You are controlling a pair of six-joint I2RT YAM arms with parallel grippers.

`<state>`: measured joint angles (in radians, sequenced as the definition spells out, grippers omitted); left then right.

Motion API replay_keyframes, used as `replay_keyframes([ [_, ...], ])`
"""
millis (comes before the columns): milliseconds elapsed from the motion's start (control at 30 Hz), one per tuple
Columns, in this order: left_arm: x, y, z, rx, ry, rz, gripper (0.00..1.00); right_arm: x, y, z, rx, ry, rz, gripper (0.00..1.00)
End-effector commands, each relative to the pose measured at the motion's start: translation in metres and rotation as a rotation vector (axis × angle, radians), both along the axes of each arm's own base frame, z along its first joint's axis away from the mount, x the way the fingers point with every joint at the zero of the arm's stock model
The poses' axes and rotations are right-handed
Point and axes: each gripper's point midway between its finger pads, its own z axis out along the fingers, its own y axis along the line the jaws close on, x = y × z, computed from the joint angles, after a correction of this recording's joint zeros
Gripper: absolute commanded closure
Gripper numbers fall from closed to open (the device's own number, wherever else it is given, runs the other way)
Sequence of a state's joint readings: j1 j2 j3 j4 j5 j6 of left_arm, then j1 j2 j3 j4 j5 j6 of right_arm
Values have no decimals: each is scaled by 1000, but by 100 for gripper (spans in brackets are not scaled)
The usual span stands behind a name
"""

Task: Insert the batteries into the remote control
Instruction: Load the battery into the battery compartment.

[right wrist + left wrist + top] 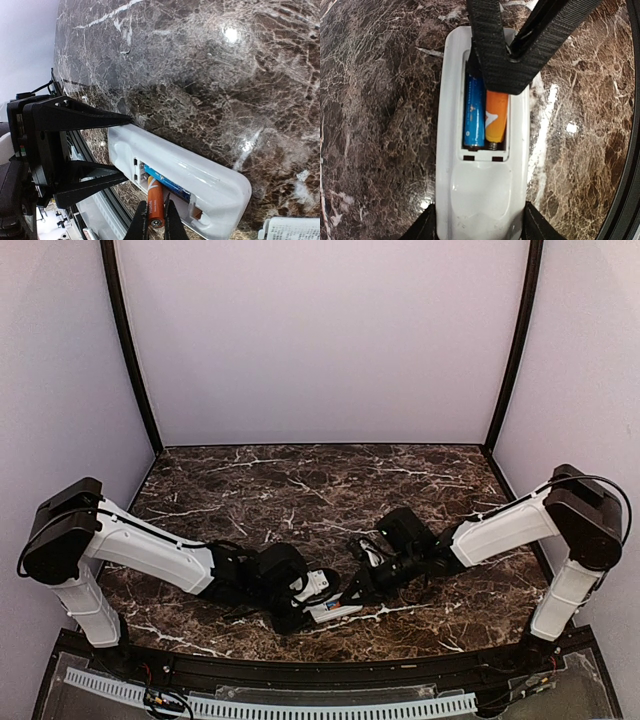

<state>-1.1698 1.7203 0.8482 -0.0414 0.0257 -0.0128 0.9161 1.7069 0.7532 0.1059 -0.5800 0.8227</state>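
Now right gripper [156, 202] pinches orange cylindrical battery [155, 192] in slim white plastic remote control [200, 172]; left gripper [480, 207] straddles its end, clamping unclear

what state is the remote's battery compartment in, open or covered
Open: no cover on the remote control; a blue battery and an orange battery lie exposed inside.

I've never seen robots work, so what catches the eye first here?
A white remote lies back-up on the dark marble table, compartment open with a blue battery seated. The right gripper pinches an orange battery beside it, while the left gripper straddles the remote's end.
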Motion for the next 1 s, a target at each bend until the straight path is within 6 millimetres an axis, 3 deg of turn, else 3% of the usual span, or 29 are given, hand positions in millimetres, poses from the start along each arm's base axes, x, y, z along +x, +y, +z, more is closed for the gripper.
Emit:
replay_keyframes([
  [0, -20, 13, -34, 85, 122, 3, 62, -5, -8, -9, -57, 5, -32, 100],
  [333, -20, 14, -35, 83, 120, 8, 66, -3, -11, -7, -112, -25, -40, 87],
  [800, -21, 14, -36, 77, 118, 0, 67, 8, -24, 13, -218, -129, -47, 66],
  [967, -21, 14, -37, 75, 119, -2, 67, 10, -28, 16, -250, -145, -39, 65],
])
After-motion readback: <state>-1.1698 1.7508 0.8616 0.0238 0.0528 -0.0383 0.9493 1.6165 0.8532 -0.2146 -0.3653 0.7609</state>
